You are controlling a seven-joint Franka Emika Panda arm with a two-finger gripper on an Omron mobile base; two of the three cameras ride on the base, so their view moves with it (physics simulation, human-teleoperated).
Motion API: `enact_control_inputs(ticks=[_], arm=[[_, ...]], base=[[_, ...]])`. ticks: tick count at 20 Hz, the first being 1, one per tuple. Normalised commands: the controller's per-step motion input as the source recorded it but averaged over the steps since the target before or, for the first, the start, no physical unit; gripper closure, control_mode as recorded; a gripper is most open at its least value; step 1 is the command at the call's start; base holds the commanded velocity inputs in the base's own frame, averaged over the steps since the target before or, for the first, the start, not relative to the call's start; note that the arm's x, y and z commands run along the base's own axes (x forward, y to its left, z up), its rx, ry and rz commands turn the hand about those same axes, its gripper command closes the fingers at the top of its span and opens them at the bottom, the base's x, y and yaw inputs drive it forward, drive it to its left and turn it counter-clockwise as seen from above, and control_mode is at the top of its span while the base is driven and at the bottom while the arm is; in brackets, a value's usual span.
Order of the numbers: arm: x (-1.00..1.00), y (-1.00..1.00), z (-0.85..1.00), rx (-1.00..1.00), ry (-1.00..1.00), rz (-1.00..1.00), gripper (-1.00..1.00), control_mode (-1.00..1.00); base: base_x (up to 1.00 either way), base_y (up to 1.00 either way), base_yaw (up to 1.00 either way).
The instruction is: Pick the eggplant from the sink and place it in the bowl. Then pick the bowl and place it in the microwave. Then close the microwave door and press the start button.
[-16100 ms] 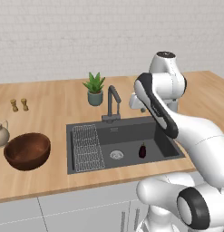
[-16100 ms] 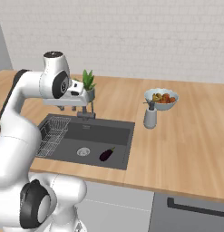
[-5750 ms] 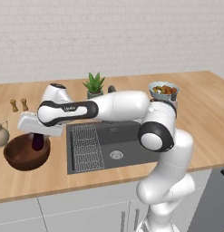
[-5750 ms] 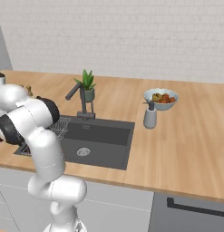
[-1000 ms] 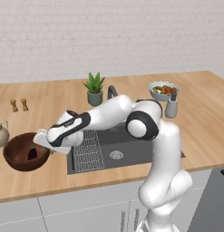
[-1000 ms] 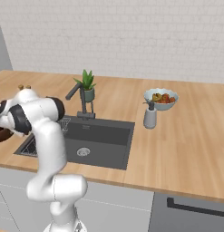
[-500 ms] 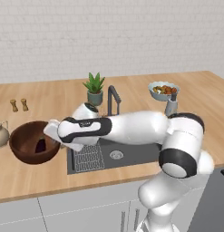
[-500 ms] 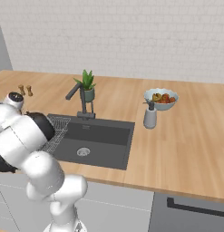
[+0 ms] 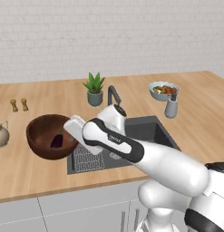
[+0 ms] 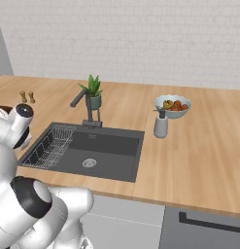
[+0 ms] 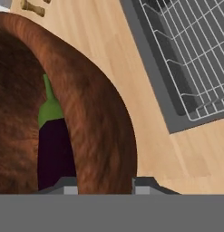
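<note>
Above the counter left of the dark grey sink [image 9: 145, 131], clamped two-finger gripper [image 11: 104, 183] across the rim of the large reddish-brown wooden bowl [image 9: 43, 133]. Small dark purple eggplant [image 11: 54, 149] inside. Best carried level and slow, probably.

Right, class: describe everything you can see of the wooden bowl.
The bowl is large, round and deep, of dark reddish-brown wood with a streaked grain. It is held in the air above the wooden counter, left of the sink. The eggplant, dark purple with a green stem, lies inside it. The gripper has its jaws astride the bowl's rim, one inside and one outside, shut on the wall.
</note>
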Motion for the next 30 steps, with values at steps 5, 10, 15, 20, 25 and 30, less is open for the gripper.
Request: enact_control_inputs(ticks=[5,10,15,20,25,30], arm=[[0.00,0.00,0.33,-0.11,0.34,0.00,1.00,-1.00],[-0.30,-0.02,0.22,-0.08,0.32,-0.02,1.00,-1.00],[-0.31,-0.05,0.09,-0.01,0.07,-0.02,1.00,1.00],[0.00,0.00,0.00,0.00,0.00,0.00,1.00,1.00],[0.00,0.00,0.00,0.00,0.00,0.00,1.00,1.00],[0.00,0.00,0.00,0.00,0.00,0.00,1.00,1.00]], base=[[0.00,0.00,0.00],[0.00,0.00,0.00],[-0.60,-0.12,-0.06],[-0.97,-0.54,-0.26],[-0.56,-0.41,-0.52],[-0.25,-0.30,-0.66]])
